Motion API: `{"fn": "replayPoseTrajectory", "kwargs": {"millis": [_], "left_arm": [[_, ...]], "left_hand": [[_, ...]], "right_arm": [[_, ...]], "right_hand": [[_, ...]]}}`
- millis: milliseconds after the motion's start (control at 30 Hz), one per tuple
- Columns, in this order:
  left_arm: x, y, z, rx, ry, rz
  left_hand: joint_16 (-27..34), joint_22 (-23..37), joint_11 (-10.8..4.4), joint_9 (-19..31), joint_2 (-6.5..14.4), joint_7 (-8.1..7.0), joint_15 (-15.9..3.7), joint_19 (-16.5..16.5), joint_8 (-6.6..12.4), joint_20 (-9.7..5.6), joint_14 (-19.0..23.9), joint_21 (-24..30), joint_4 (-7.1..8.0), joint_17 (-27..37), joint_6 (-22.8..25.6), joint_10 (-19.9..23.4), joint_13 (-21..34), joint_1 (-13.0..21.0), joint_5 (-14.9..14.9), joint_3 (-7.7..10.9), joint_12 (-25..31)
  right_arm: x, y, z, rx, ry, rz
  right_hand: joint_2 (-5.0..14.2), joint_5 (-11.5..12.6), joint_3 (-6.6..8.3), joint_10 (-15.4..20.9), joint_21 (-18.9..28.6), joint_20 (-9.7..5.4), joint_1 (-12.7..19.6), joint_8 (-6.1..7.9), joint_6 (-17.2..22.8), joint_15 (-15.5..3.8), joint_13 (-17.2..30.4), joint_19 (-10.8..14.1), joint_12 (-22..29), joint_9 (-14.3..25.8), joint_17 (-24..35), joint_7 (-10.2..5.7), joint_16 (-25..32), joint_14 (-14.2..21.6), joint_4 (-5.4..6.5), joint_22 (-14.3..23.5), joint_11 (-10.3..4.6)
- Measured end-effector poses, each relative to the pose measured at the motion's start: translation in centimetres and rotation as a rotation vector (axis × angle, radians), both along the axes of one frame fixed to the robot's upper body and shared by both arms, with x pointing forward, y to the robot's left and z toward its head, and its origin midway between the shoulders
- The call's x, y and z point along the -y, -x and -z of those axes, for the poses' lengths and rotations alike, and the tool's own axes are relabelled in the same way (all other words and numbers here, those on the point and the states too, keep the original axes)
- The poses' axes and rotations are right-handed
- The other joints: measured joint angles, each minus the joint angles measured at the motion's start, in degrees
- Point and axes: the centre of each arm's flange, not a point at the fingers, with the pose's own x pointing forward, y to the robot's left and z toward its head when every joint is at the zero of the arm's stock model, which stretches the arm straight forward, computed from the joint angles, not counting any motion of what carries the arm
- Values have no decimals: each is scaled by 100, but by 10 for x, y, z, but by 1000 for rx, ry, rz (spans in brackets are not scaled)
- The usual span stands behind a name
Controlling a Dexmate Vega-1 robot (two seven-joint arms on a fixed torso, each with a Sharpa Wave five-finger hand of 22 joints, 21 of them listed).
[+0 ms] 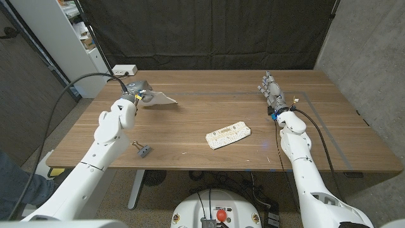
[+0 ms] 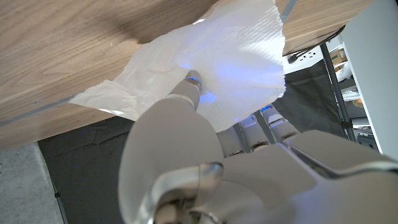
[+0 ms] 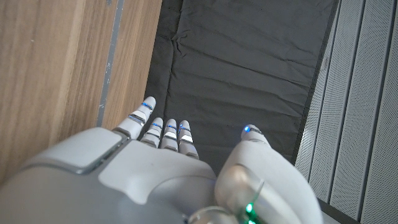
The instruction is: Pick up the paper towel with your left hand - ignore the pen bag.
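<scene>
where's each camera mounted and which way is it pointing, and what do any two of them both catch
Head view: on the robot's head, looking down at the wooden table; both arms show, the left hand holding the paper towel, the right hand empty, the pen bag between them.
Left wrist view: on the left wrist, looking along the left hand at the paper towel.
Right wrist view: on the right wrist, looking along the right hand past the table edge to a dark curtain.
Shared: head and left wrist views both show the towel in the left hand.
</scene>
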Motion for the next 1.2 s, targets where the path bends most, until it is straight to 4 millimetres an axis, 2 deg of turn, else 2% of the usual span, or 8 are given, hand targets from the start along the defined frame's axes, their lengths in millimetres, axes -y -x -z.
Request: {"fn": "replayPoseTrajectory", "kwargs": {"millis": [100,400,1200], "left_arm": [[0,2,-3,7,-2,-1],[-1,6,-15,35,-10,-1],[1,18,-39,94,-33,5]], "left_hand": [[0,0,1,1,-30,0,0,32,44,32,0,0,0,0,41,42,4,31,-1,0,0],[0,0,-11,3,-30,0,-11,65,44,0,72,0,7,0,102,133,53,31,-3,-42,45],[0,0,-9,32,-61,-24,4,95,66,30,148,-40,24,-1,121,133,159,61,-3,-134,45]], "right_arm": [[-1,-1,0,0,-1,-1],[-2,-2,-3,7,-3,-1],[-3,-4,-7,18,-12,4]], "right_hand": [[0,0,0,0,0,0,0,0,0,0,0,0,0,0,0,0,0,0,0,0,0],[0,0,0,0,0,0,0,0,0,0,0,0,0,0,-1,0,0,0,0,0,0],[23,0,-15,0,0,0,23,0,0,0,0,0,0,0,-1,0,0,0,15,0,0]]}}
